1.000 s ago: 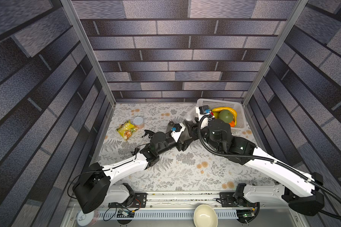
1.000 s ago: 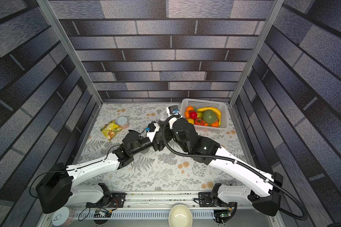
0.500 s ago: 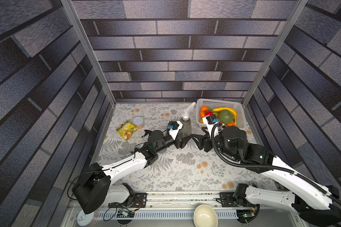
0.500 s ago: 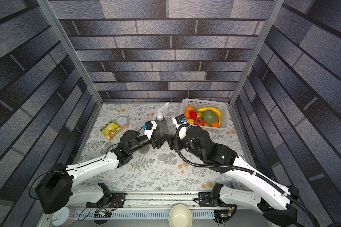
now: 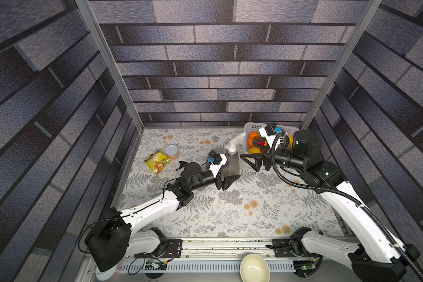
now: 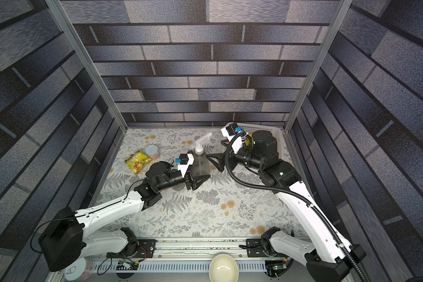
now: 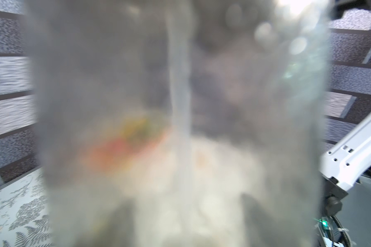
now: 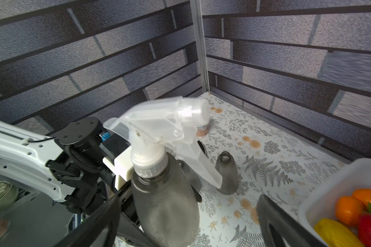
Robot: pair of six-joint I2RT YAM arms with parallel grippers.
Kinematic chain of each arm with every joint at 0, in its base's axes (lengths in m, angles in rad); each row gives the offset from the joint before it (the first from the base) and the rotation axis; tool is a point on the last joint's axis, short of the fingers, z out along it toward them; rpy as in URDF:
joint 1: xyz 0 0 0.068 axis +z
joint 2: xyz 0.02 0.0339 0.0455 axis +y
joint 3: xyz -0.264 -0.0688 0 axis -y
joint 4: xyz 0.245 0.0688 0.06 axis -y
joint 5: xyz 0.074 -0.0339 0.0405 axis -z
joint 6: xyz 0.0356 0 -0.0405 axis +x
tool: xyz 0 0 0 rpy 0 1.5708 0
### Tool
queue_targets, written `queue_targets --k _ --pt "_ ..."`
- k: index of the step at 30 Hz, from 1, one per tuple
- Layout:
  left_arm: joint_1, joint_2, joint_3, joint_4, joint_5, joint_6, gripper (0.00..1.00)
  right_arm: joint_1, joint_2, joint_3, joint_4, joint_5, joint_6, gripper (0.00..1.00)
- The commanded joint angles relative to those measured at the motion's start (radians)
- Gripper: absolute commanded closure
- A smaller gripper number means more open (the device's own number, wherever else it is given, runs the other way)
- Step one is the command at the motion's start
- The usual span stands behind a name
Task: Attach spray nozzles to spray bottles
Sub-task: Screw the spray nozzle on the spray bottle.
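Withdrawn rightward since the earlier frame, the right gripper (image 5: 250, 162) stands spread and empty. The left gripper (image 5: 226, 174) clamps the upright spray bottle (image 5: 232, 164) at frame centre, white nozzle (image 5: 235, 144) seated. An uncapped bottle (image 8: 226, 175) stands beyond it, judged nearer the left gripper.

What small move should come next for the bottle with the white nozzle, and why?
Probably the left tool keeps holding the bottle while the right one goes back to turn the nozzle further: the white nozzle sits on its neck, and the right tool is open, apart from it.
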Motion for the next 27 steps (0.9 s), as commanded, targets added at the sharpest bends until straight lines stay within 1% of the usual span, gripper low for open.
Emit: queue_targets --k 1,4,7,12,15,19,27 --pt "-0.01 -0.026 0.023 -0.02 0.066 -0.028 0.22 -0.012 0.044 0.092 -0.021 -0.165 -0.062 0.0" --pt "-0.011 -0.019 0.03 -0.022 0.073 -0.03 0.22 -0.012 0.097 0.138 -0.047 -0.187 -0.07 0.03" --pt "-0.011 -0.019 0.033 -0.022 0.073 -0.031 0.22 -0.012 0.121 0.148 -0.039 -0.212 -0.059 0.07" --pt "-0.012 -0.017 0.043 -0.026 0.072 -0.031 0.22 -0.01 0.135 0.135 -0.008 -0.259 -0.019 0.16" --pt "-0.01 -0.015 0.045 -0.028 0.067 -0.031 0.22 -0.008 0.13 0.111 0.02 -0.274 0.009 0.25" --pt "-0.005 -0.004 0.046 -0.027 0.055 -0.028 0.22 0.005 0.118 0.087 0.027 -0.265 0.036 0.36" --pt "0.006 0.018 0.046 -0.021 0.034 -0.022 0.22 0.061 0.059 0.051 -0.015 -0.155 0.039 0.39"
